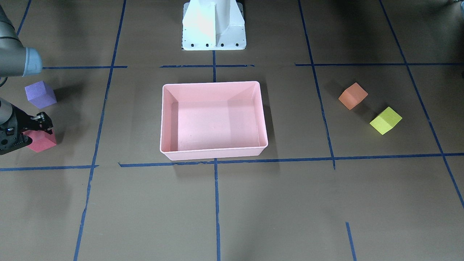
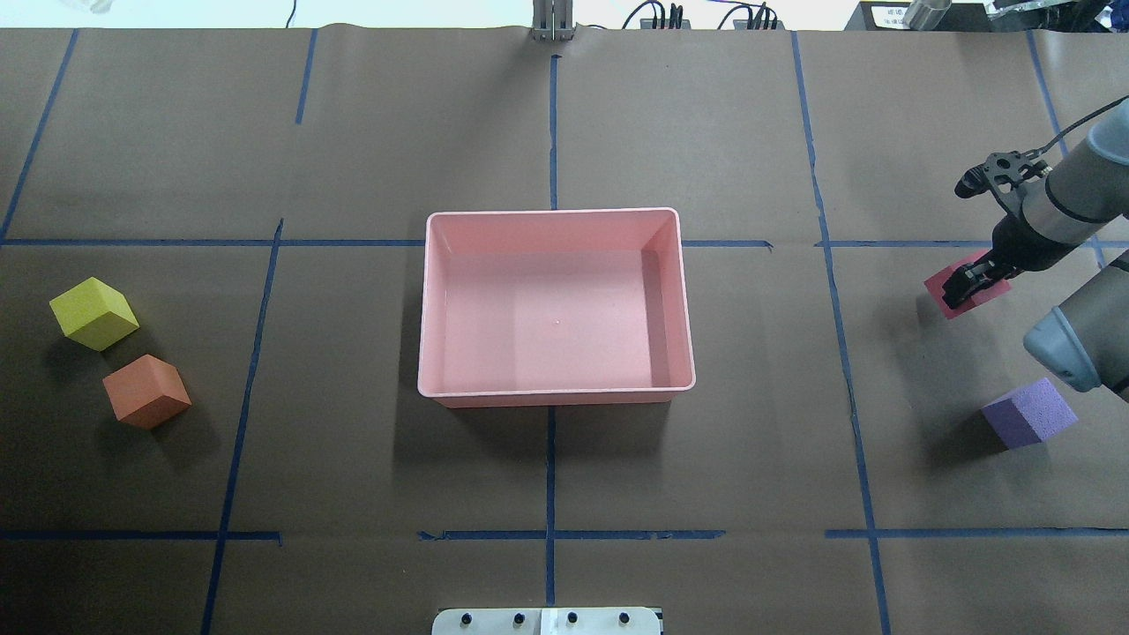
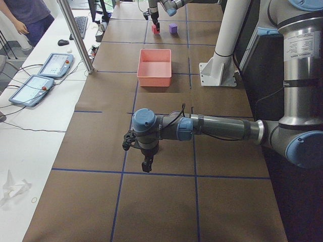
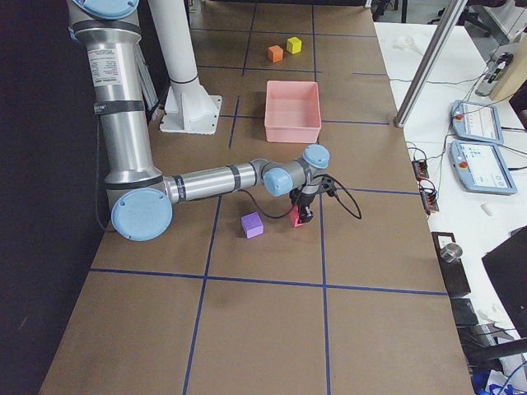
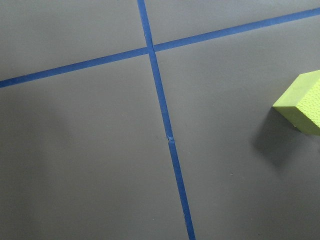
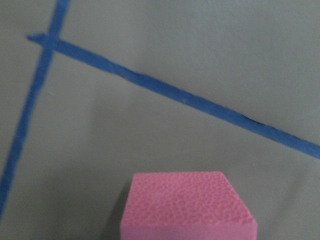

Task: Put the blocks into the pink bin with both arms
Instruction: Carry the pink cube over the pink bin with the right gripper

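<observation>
The pink bin (image 2: 551, 212) sits empty at the table's middle. My right gripper (image 2: 966, 284) points down at the red block (image 2: 940, 287), its fingers at the block's top; I cannot tell whether they grip it. The red block fills the bottom of the right wrist view (image 6: 187, 205). The purple block (image 2: 1028, 413) lies near it, beside the right arm's wrist. The orange block (image 2: 145, 391) and the yellow-green block (image 2: 93, 312) lie together on the far left. My left gripper (image 3: 146, 165) hangs over the table in the exterior left view only; I cannot tell its state. The left wrist view shows the yellow-green block (image 5: 302, 102) at its right edge.
The white pedestal (image 1: 214, 25) stands behind the bin. Blue tape lines grid the brown table. A side table with tablets (image 3: 55, 64) and a metal pole (image 3: 75, 35) runs along the far edge, where a person stands.
</observation>
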You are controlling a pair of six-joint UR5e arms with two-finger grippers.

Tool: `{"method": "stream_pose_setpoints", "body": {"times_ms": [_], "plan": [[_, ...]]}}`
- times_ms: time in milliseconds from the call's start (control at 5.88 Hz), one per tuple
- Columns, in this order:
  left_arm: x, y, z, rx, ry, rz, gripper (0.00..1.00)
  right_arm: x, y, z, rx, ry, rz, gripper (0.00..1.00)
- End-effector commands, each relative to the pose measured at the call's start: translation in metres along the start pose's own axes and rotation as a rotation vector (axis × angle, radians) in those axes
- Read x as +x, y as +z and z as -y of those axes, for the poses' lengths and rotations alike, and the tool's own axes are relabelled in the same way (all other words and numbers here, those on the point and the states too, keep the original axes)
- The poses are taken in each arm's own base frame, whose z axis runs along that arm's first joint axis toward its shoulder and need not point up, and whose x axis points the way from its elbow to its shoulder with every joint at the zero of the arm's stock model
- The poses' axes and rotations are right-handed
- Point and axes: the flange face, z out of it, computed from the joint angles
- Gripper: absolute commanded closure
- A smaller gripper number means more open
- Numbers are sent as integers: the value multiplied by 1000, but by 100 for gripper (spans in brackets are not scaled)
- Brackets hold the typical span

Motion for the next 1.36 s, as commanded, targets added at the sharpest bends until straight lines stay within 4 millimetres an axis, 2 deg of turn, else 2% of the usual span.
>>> {"method": "stream_pose_setpoints", "body": {"times_ms": [0, 170, 510, 680, 850, 1020, 1190], "plan": [[3, -4, 1, 8, 8, 1, 0, -138, -68, 67, 44, 180, 63, 73], [8, -9, 2, 16, 15, 3, 0, -217, -96, 91, 49, 271, 100, 72], [13, -12, 7, 27, 30, 6, 0, -362, -121, 104, 75, 457, 170, 72], [21, -19, 19, 55, 60, 8, 0, -433, -129, 101, 70, 519, 170, 68], [35, -23, 34, 105, 135, 14, 0, -491, -118, 103, 97, 583, 142, 17], [53, -13, 48, 135, 223, 9, 0, -502, -109, 100, 145, 601, 112, 1], [66, 6, 64, 147, 292, 0, 0, -497, -105, 96, 137, 573, 106, 0]]}}
